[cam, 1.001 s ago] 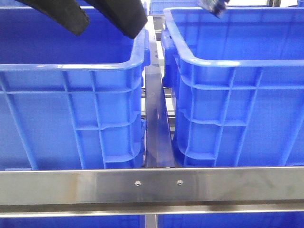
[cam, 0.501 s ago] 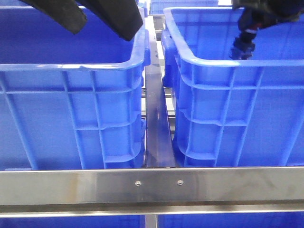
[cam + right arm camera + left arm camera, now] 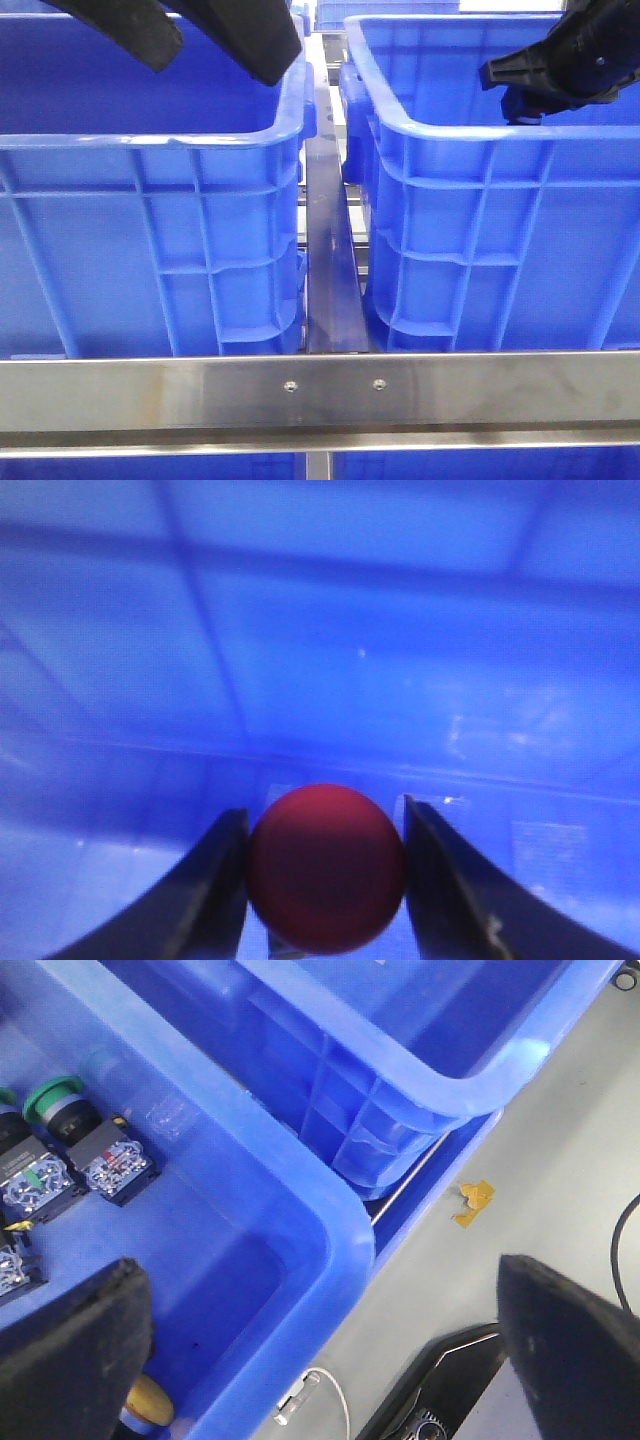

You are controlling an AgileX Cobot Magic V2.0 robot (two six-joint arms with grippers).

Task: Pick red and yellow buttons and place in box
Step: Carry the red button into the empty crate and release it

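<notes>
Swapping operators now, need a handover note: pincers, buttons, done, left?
Right pincer: shut on the red button, inside the right blue crate.
Left pincer: open, empty, above the left blue crate's corner.
Yellow button: on the left crate's floor, partly hidden by a left finger, beside green-capped switch units.
Done: red button gripped. Nothing visibly placed.
Left: place red; pick and place yellow.

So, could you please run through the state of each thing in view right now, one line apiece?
Right gripper: shut on the red button, inside the right crate.
Left gripper: open, holding nothing, above the left crate.
Yellow button: lying loose on the left crate's floor, partly hidden.
Green switch units: resting on the left crate's floor, untouched.
Left crate and right crate: upright, open-topped.
</notes>
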